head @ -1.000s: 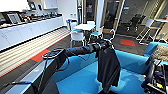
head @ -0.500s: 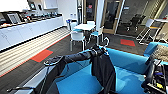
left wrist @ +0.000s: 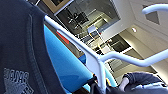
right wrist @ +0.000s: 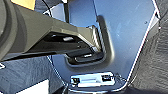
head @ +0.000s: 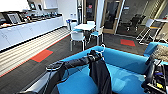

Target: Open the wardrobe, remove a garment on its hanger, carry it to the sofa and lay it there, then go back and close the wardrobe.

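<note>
The left pincer [head: 96, 56] grips the hanger [head: 102, 49] above the sofa [head: 125, 60]; the garment [head: 100, 75] hangs lengthwise straight down, hook upward.

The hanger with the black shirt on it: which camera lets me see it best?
The left wrist view: the white hanger crosses the picture close up, bars plain, garment beside it. The head view shows just its hook above the left gripper.

You've got the garment [head: 100, 75] hanging off the hanger [head: 101, 49] over the sofa [head: 125, 62], table and chairs [head: 83, 31] behind it, counter [head: 27, 30] far left
</note>
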